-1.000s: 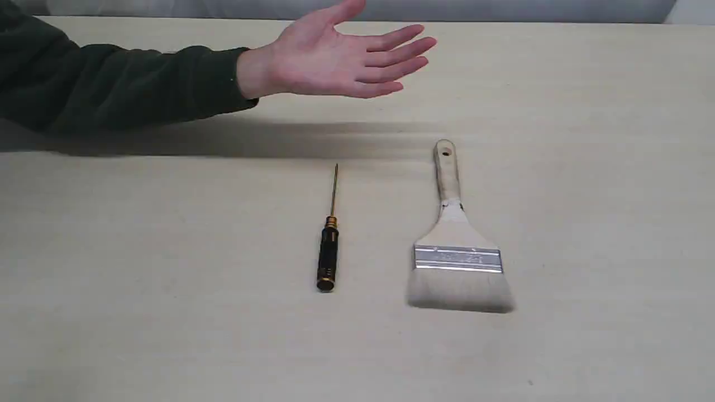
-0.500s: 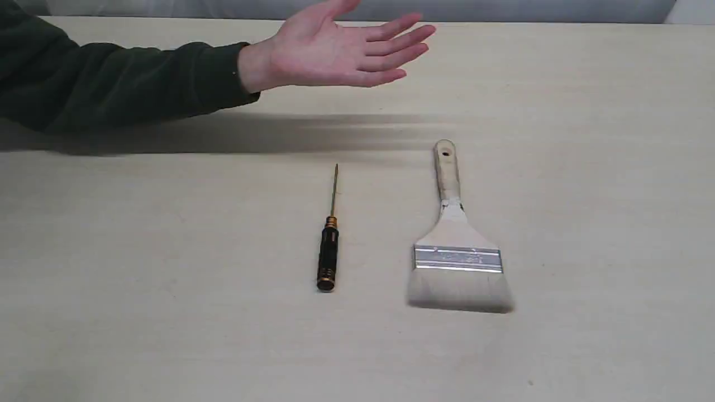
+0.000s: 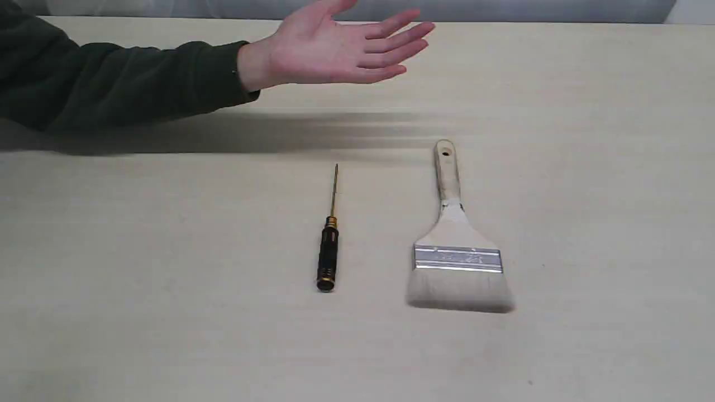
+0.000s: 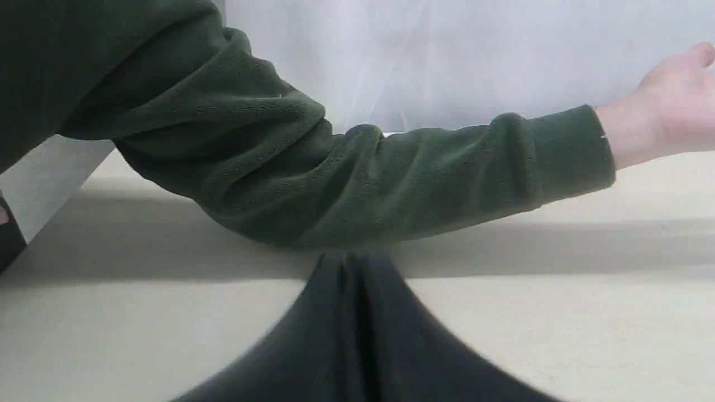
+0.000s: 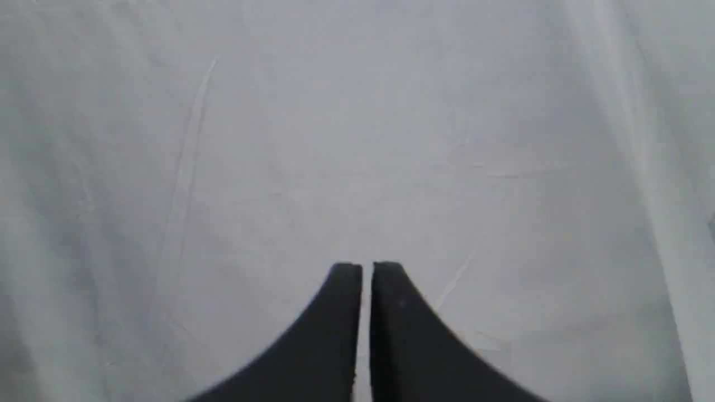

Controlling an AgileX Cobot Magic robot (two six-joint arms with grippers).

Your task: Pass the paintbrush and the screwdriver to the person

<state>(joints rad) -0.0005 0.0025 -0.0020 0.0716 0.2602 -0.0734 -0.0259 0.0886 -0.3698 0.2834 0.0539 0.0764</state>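
The paintbrush (image 3: 456,245) lies flat on the table right of centre, pale bristles toward the near edge, its holed handle pointing away. Left of it lies the screwdriver (image 3: 328,248), black handle near, gold shaft pointing away. The person's hand (image 3: 341,47) hovers open, palm up, above the far side of the table, with the dark green sleeve (image 3: 117,84) coming in from the left. My left gripper (image 4: 353,262) is shut and empty, close to the sleeve (image 4: 357,178). My right gripper (image 5: 366,268) is shut with nothing in it, facing a white cloth. Neither gripper shows in the exterior view.
The beige table (image 3: 167,251) carries only the two tools. A pale grey cloth backdrop (image 3: 503,8) runs along the far edge, and it is seen again as the backdrop (image 5: 357,139) in the right wrist view. The arm casts a broad shadow (image 3: 251,134) on the table.
The person's hand has risen slightly and tilted a little more palm up. The tools have not moved.
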